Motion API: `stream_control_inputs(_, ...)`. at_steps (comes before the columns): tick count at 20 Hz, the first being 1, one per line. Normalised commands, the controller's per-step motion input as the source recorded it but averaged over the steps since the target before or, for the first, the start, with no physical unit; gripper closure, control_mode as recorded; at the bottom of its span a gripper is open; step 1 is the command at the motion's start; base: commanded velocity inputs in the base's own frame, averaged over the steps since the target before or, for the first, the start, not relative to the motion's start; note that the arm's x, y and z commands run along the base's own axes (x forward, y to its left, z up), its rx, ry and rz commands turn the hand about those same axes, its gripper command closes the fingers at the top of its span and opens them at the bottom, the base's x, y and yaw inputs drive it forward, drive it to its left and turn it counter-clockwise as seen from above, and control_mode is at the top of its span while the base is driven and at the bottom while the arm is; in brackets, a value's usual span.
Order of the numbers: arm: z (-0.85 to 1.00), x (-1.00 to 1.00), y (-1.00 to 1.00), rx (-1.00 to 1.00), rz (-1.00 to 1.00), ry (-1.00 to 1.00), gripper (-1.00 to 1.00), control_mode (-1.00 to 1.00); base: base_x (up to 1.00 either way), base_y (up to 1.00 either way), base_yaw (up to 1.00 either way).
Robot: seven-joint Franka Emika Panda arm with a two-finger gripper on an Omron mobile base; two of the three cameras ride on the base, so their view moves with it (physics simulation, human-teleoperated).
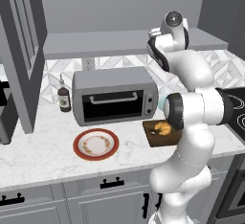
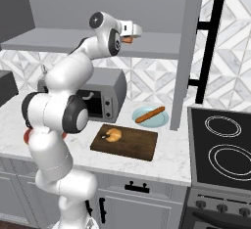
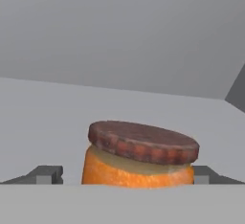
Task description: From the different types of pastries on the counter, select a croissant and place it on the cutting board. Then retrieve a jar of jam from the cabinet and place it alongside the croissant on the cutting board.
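Left base view: croissant (image 1: 163, 128) lies on the cutting board (image 1: 154, 139) on the counter (image 1: 43, 156), right of the toaster oven (image 1: 115, 95) and red-rimmed plate (image 1: 96, 144); arm reaches up to the cabinet (image 1: 95, 43) shelf. Right base view: gripper (image 2: 131, 37) up at shelf level, a bit of orange jar of jam (image 2: 128, 40) at its tip; stick-shaped pastry (image 2: 150, 114) on a blue plate (image 2: 142, 120) behind the board. Hand view: jar upright on the shelf between the wide-spread fingertips (image 3: 46, 174), one either side; contact cannot be told.
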Motion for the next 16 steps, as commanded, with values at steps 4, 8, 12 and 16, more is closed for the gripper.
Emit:
stream_control_inputs(4,-0.26,0.13,0.0,0.0,0.0,0.0,1.0,-1.0,0.0,0.0,0.0)
stream_control_inputs(8,-0.22,-0.02,0.0,0.0,0.0,-0.01,1.0,-1.0,0.0,0.0,0.0)
stream_control_inputs(12,-0.04,-0.18,0.0,-0.03,0.0,-0.14,1.0,-1.0,0.0,0.0,0.0)
stream_control_inputs(16,0.01,-0.94,0.0,-0.07,0.06,-0.35,1.0,-1.0,0.0,0.0,0.0)
